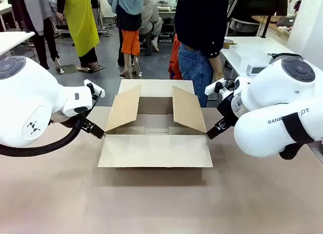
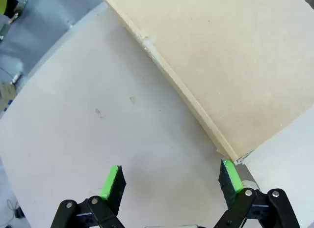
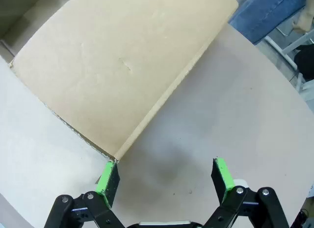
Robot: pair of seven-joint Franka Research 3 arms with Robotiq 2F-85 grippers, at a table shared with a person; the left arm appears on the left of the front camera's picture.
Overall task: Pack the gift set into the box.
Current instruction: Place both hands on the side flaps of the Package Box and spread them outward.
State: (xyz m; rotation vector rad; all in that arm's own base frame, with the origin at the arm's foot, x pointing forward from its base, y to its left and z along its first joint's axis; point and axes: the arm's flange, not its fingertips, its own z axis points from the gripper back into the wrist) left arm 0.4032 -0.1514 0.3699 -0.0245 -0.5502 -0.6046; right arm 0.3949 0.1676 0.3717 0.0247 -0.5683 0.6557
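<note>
The box [image 1: 155, 151] lies on the table [image 1: 151, 203]; left gripper [image 1: 96, 130] at its 9 o'clock, right gripper [image 1: 214, 131] at 3 o'clock.

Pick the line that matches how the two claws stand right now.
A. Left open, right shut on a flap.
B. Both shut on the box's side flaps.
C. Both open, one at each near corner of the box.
C: the left claw and the right claw each have their green pads spread wide, gripping nothing, each beside a near corner of the open cardboard box.
</note>
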